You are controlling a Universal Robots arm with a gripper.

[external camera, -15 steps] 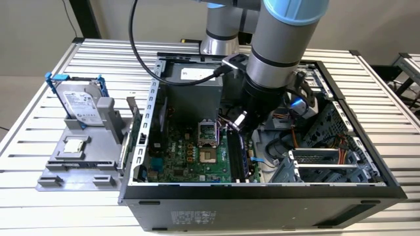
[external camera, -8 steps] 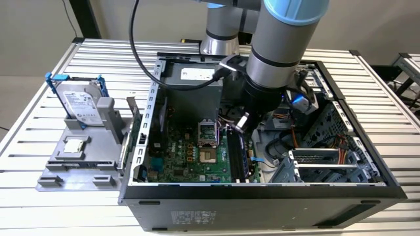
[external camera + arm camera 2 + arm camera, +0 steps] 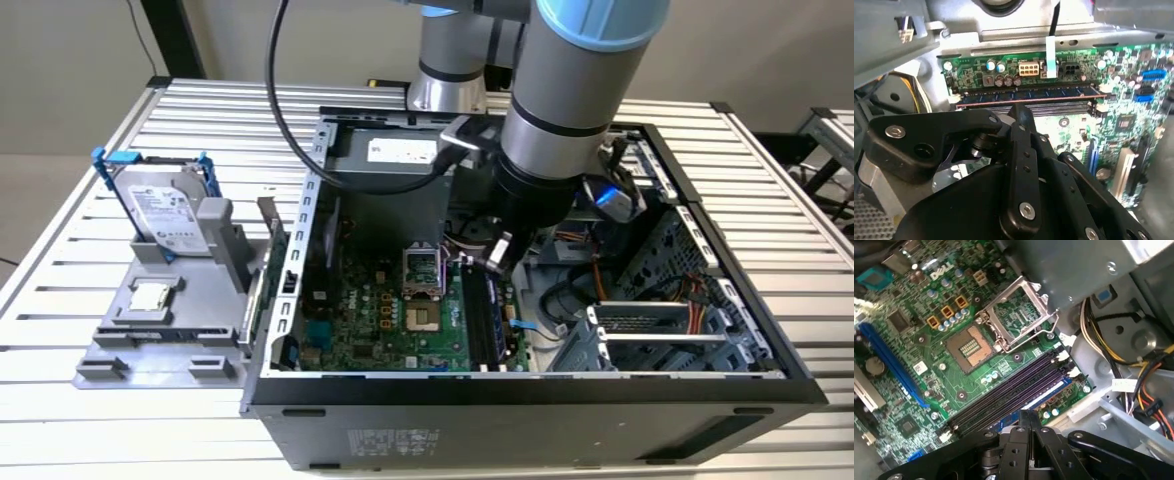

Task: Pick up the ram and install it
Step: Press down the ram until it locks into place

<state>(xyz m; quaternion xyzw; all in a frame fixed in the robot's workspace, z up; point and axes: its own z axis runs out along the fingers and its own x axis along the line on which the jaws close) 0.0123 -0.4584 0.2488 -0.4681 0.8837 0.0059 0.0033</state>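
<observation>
- First wrist view: the claw [image 3: 1029, 420] has its two black fingers pressed flat together with only a seam between them, and nothing is held between them.
- The tip hangs low over the row of black memory slots [image 3: 1004, 397], close above them. I cannot tell whether it touches anything.
- Just beyond the tip lies the ram [image 3: 1046, 396], a thin bluish strip in the slot farthest from the CPU socket [image 3: 971, 345].
- In the second wrist view the ram [image 3: 1029, 93] reads more plainly as a long bluish-green stick standing on edge in its slot. White latches sit at both ends, and the fingertip is right at the stick's edge.
- Its long axis runs along the slots, and the closed claw's seam runs roughly across that line, and the stick sits just beside the tip rather than under it.
- Judged from this, the ram is already in place in the board and not in the claw's grip. Whether it is fully latched I cannot tell.
- Exterior view: the arm [image 3: 574, 110] comes steeply down into the open computer case [image 3: 534, 395], wrist almost vertical, with the claw [image 3: 497, 255] at the far end of the slots.
- A hard drive [image 3: 167, 210] stands in a grey holder on the bench [image 3: 107, 430], well apart on the exterior view's left.
</observation>
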